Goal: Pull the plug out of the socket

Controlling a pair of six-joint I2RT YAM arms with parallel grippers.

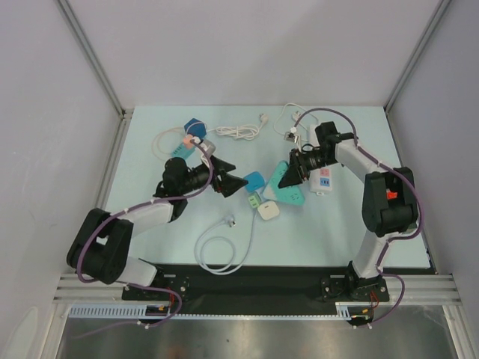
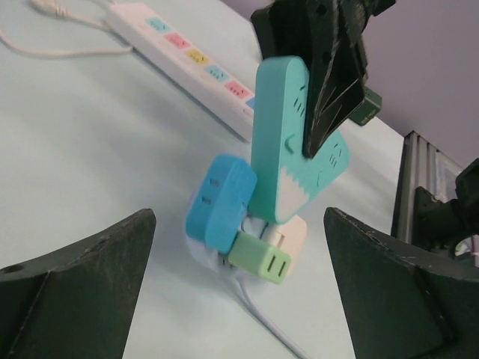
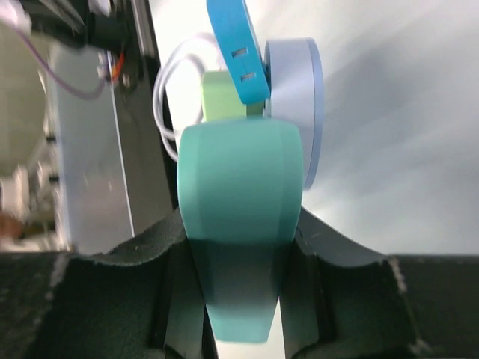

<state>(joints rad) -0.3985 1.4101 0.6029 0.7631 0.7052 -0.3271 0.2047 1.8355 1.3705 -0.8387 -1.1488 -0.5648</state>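
Observation:
A teal socket block (image 1: 288, 191) stands tilted on the table, and my right gripper (image 1: 290, 173) is shut on its upper end. In the right wrist view the block (image 3: 239, 187) fills the gap between my fingers (image 3: 150, 269). A blue plug (image 2: 221, 202), a light green plug (image 2: 260, 256) and a white plug (image 2: 290, 233) with a white cord cluster at the block's (image 2: 288, 134) lower end. My left gripper (image 1: 230, 182) is open and empty, just left of the blue plug (image 1: 254, 180). In the left wrist view the cluster sits ahead of its spread fingers (image 2: 75, 292).
A white power strip (image 1: 321, 176) lies right of the teal block, but left of it in the left wrist view (image 2: 187, 56). A looped white cord (image 1: 221, 250) lies at the front. Another cord (image 1: 239, 132) and blue and pink adapters (image 1: 193, 129) lie at the back left.

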